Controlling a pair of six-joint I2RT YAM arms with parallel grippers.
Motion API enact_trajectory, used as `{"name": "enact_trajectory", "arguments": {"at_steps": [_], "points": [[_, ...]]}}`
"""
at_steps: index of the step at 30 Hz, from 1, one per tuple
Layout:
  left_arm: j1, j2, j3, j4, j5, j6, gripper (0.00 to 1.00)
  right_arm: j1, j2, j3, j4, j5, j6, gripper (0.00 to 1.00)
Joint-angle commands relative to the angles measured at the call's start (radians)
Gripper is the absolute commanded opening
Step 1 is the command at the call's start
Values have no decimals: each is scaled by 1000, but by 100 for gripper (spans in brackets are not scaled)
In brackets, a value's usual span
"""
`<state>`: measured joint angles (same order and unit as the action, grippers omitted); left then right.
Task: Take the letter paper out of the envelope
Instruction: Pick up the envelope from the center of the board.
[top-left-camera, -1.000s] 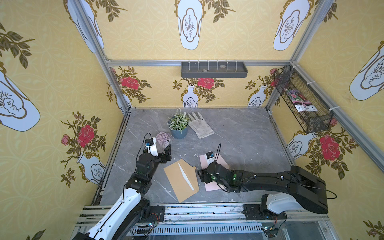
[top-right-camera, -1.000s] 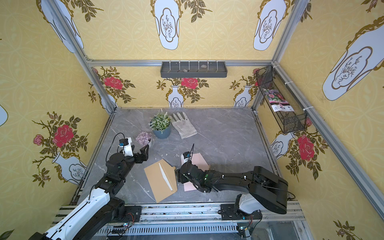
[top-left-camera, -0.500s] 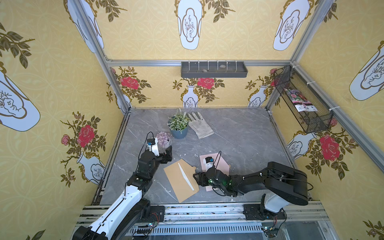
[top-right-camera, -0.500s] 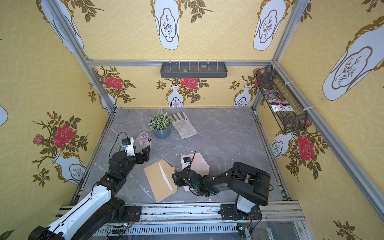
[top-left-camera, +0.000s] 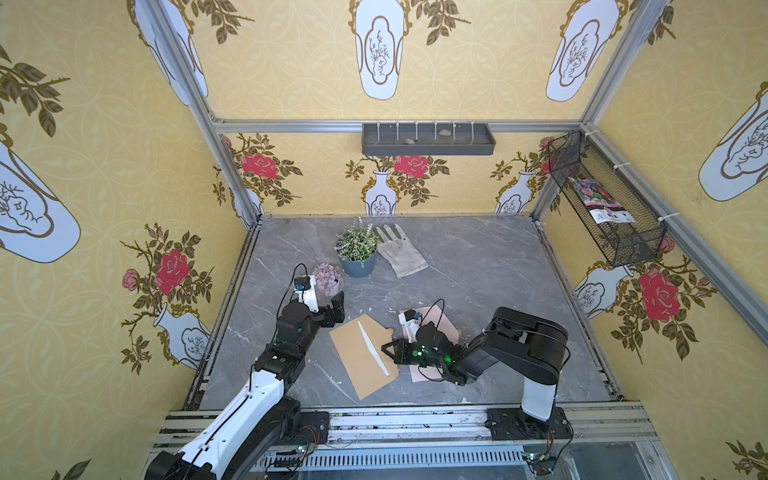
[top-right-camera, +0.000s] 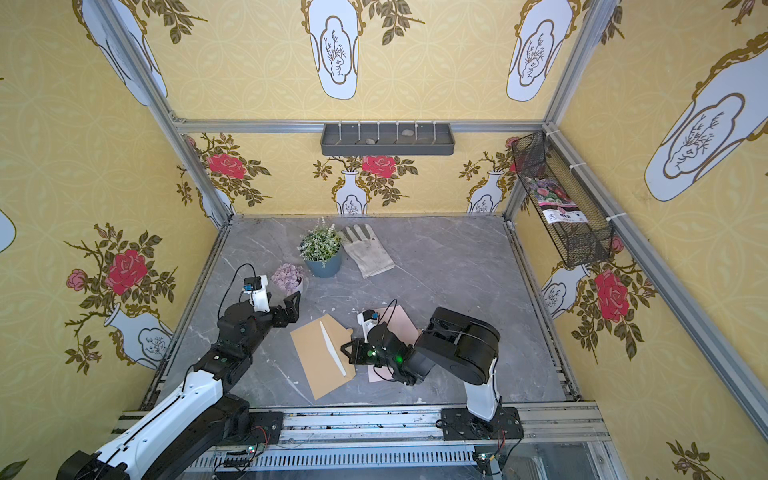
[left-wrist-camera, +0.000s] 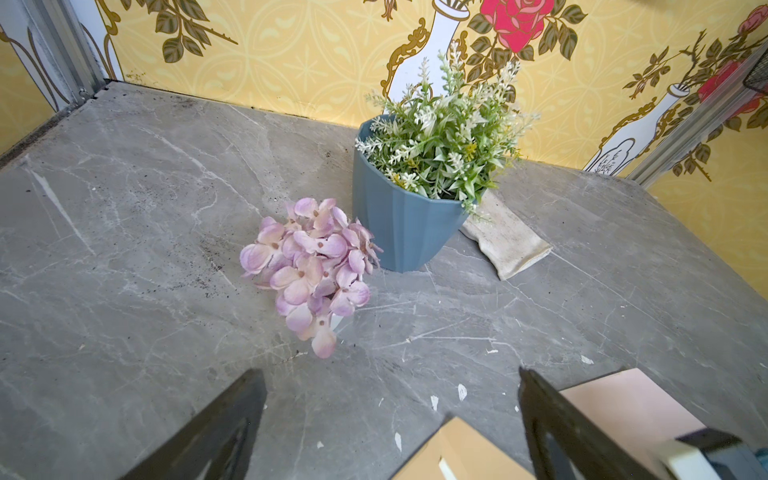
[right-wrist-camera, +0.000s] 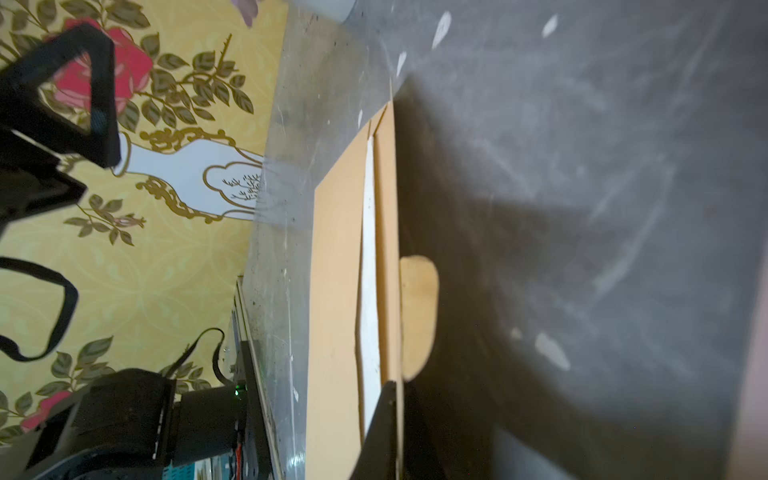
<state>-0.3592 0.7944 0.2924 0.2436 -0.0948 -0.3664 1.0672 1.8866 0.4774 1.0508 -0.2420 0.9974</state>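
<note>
The left gripper (left-wrist-camera: 390, 432) stood with jaws wide apart over the grey marble table (left-wrist-camera: 124, 232). At twelve o'clock of it lay pink flowers (left-wrist-camera: 309, 270); at one o'clock, a blue pot of greenery (left-wrist-camera: 405, 224), a glove (left-wrist-camera: 509, 245) just behind. At four o'clock showed the envelope (left-wrist-camera: 465, 457) corner and a pink sheet (left-wrist-camera: 627, 399).

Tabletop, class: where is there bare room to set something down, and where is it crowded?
Bare marble lies right of the glove up to the mesh basket wall. Another patch lies left of the purple flowers. Crowded: the front middle, with envelope, pink sheet and both grippers.
</note>
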Motion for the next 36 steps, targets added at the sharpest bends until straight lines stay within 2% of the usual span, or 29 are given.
{"name": "enact_trajectory", "arguments": {"at_steps": [1,3,6,9,11,14,17,22,25,28,36], "points": [[0,5,1,21,65,25,95,-47,-39,29,11,-144,-65,0],[0,5,1,35,114,36,94,-62,-98,99,-202,-161,-167,0],[0,2,-1,68,197,52,93,-62,-177,297,-681,-152,-397,0],[-1,-8,-8,99,270,64,94,-87,-218,451,-1004,-193,-588,0],[-4,-36,-12,102,295,72,94,-119,-256,502,-1157,-198,-687,0],[-6,-103,-30,101,290,79,97,-187,-319,524,-1295,-293,-809,0],[-12,-155,-46,102,280,84,98,-225,-347,566,-1454,-326,-897,0],[-33,-82,-15,103,339,111,98,-240,-358,594,-1541,-448,-1003,0],[-55,17,24,105,394,129,99,-238,-328,642,-1613,-453,-1062,0],[-124,67,44,110,404,161,99,-235,-307,696,-1684,-458,-1102,0],[-151,8,37,91,413,215,99,-218,-350,742,-1751,-451,-1126,0]]}}
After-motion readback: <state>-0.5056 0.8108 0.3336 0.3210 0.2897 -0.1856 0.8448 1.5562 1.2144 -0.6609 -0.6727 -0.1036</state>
